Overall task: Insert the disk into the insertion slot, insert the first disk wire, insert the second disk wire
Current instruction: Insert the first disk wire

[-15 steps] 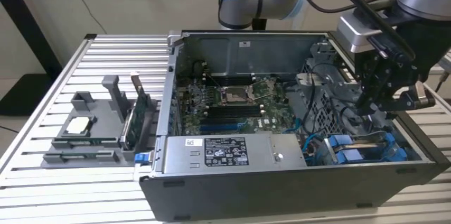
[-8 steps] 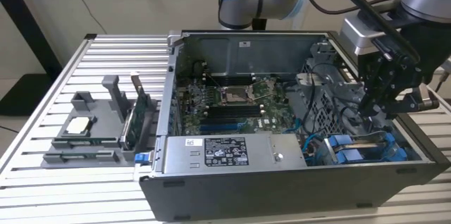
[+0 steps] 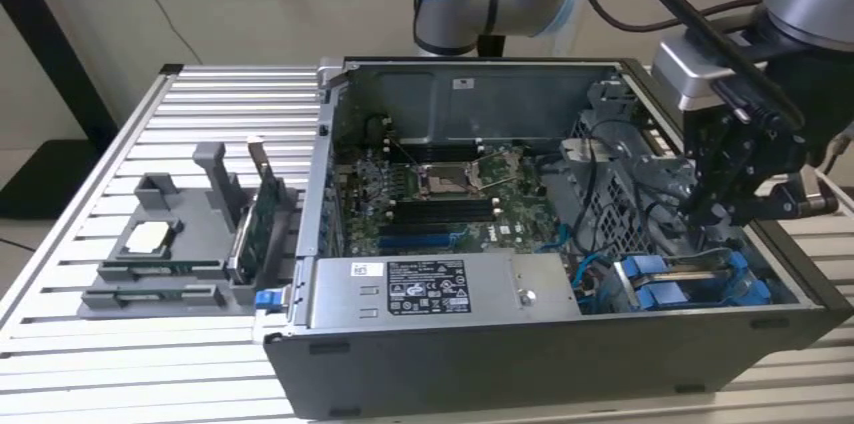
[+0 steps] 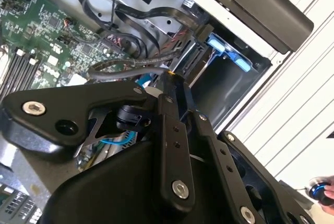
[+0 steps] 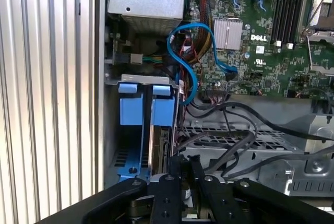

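The disk stands on edge in the insertion slot, held by its blue carrier; in the exterior view the disk is at the case's near right corner. My gripper hangs just above that bay. In both wrist views the gripper has its fingers drawn close together. A black sleeved wire runs straight to the fingertips and seems pinched there. Black connectors sit next to the blue carrier tab.
The open computer case lies on a slatted table. Inside it are a grey box with a white sticker, the motherboard, a blue cable and loose black cables over a metal cage. A grey fixture is at the exterior view's left.
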Available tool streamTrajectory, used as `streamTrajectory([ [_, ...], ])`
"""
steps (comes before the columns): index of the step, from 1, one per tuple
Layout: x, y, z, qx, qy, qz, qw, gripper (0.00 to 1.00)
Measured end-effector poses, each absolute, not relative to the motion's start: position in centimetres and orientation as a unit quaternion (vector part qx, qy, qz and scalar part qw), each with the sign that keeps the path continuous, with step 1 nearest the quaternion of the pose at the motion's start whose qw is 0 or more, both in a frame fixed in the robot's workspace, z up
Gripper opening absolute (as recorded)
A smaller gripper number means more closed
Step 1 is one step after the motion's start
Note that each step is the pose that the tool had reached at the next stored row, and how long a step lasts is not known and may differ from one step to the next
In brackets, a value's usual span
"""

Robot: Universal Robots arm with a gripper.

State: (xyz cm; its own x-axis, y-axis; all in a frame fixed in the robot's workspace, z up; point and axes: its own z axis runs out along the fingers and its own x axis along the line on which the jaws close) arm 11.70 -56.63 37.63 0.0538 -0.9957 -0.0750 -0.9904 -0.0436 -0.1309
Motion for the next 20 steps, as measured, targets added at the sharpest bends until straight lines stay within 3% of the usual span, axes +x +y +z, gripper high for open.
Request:
streamTrajectory([
  [11,11.92,-56.88,37.11,-0.719,0.694,0.005,0.05,0.19],
  [20,12.03,-56.93,37.01,-0.715,0.697,0.011,0.045,0.19],
])
